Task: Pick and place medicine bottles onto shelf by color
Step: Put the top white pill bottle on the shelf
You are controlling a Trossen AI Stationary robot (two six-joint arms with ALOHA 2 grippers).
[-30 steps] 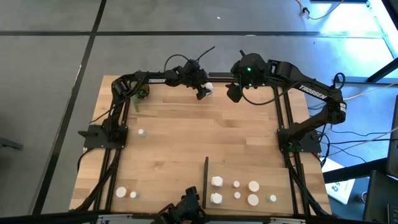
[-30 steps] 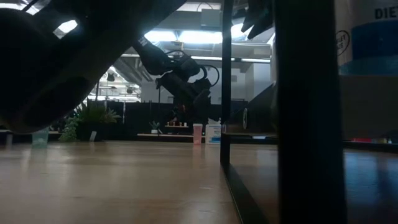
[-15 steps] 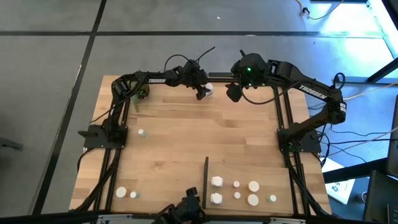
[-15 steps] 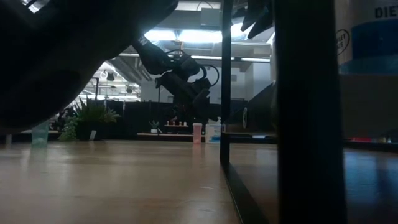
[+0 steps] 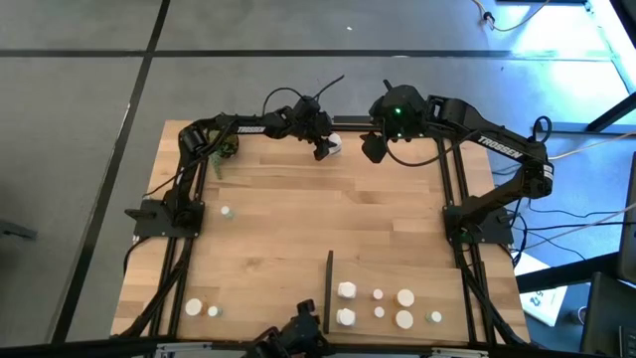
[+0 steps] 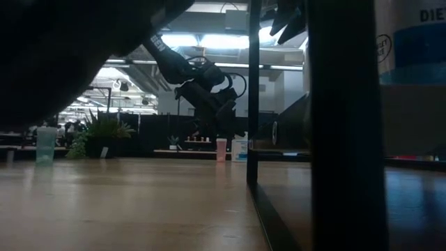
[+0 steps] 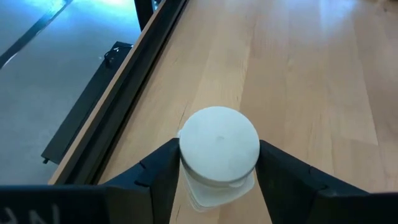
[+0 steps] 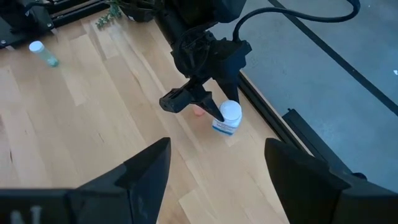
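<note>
A white medicine bottle [image 5: 335, 144] with a round white cap [image 7: 219, 145] stands on the tabletop near its far edge. My left gripper [image 5: 325, 149] is shut on it; the bottle also shows in the right wrist view [image 8: 227, 118]. A pinkish bottle [image 8: 198, 112] stands just beside it. My right gripper [image 5: 374, 149] hovers open and empty just right of them. The shelf [image 5: 397, 273] lies at the near right, with a black upright strip [image 5: 329, 283] along its left edge. Several white bottles [image 5: 346, 291] stand on it. My left gripper has the white bottle between its two fingers [image 7: 163, 167], one on each side just below the cap's rim [image 7: 186, 163]. The fingers slant down at it from the table's left. The bottle stands upright with its base on the tabletop.
A small green plant [image 5: 228, 147] sits at the far left corner. A lone small bottle [image 5: 227, 212] stands at mid left, and two white bottles [image 5: 195, 306] at the near left. Black frame rails [image 5: 457, 179] run along the table's sides. The table's middle is bare wood.
Both arms have kept still. In the low view a large dark blurred shape close to the camera has drawn back up and left, uncovering the table's left side.
</note>
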